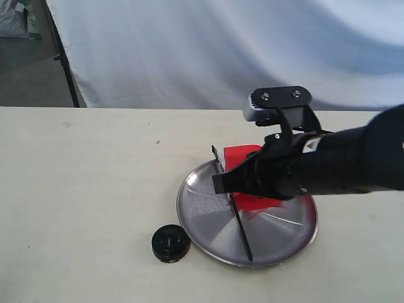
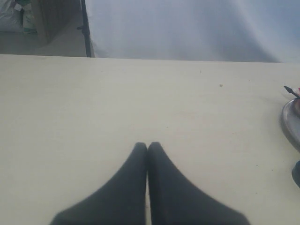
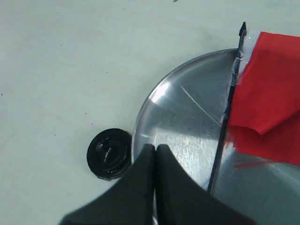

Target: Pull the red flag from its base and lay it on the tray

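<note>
The red flag (image 1: pixel 243 156) lies on the silver tray (image 1: pixel 208 237), its black stick (image 1: pixel 242 230) running across the plate with the pointed tip past the far rim. In the right wrist view the red flag (image 3: pixel 272 93) and its stick (image 3: pixel 225 122) rest on the tray (image 3: pixel 187 112). The black base (image 1: pixel 170 243) stands on the table just left of the tray, also seen as the base (image 3: pixel 108 153) in the right wrist view. My right gripper (image 3: pixel 155 149) hovers over the tray, shut and holding nothing. My left gripper (image 2: pixel 147 146) is shut over bare table.
A white cloth backdrop (image 1: pixel 221 44) hangs behind the table's far edge. The tray's rim (image 2: pixel 290 124) and the stick's tip (image 2: pixel 289 90) show at the edge of the left wrist view.
</note>
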Controlling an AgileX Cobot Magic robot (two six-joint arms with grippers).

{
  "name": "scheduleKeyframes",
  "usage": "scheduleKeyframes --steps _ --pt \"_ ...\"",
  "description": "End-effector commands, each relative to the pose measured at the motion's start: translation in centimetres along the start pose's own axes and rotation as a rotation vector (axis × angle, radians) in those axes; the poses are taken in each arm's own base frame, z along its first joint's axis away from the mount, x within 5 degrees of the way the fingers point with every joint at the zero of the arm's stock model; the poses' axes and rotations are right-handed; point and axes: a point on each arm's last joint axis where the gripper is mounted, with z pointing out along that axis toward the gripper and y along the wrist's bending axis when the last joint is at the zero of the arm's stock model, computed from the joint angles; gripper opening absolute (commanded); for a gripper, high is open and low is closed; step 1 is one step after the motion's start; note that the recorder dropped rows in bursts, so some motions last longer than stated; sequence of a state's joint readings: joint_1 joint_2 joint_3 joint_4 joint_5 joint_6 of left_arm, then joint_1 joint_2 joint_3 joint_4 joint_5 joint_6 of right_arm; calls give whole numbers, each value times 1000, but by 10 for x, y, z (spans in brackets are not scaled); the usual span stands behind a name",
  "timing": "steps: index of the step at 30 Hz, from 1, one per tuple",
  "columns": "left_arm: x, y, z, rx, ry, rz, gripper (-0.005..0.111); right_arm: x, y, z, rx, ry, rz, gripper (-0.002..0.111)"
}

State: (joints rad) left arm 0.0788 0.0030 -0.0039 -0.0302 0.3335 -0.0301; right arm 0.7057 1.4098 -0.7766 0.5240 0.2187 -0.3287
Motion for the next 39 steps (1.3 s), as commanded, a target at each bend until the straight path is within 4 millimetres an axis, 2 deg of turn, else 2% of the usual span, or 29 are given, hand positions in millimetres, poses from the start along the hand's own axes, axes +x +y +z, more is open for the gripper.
scheduleKeyframes --steps 1,5,8,13,17,20,26,31,39 --pt "1 0 0 -2 -2 -3 0 18 -8 -23 48 -108 -17 0" --pt "1 0 0 -2 -2 -3 0 41 -14 -46 84 -212 -10 0" --pt "1 0 0 -2 -2 -3 0 57 -11 -66 80 -322 -32 0" --pt "1 0 0 -2 -2 -3 0 86 -1 -98 -7 -479 -83 0" --pt "1 0 0 -2 -2 -3 0 115 2 -115 -107 -547 -116 0" --pt "1 0 0 -2 -2 -3 0 130 2 -125 -168 -605 -129 0" --pt "1 0 0 -2 -2 -3 0 143 0 -144 -286 -728 -96 0" --pt "1 0 0 -2 -2 -3 0 145 -3 -157 -330 -821 -80 0" --pt "1 0 0 -2 -2 -3 0 146 -5 -166 -364 -876 -36 0"
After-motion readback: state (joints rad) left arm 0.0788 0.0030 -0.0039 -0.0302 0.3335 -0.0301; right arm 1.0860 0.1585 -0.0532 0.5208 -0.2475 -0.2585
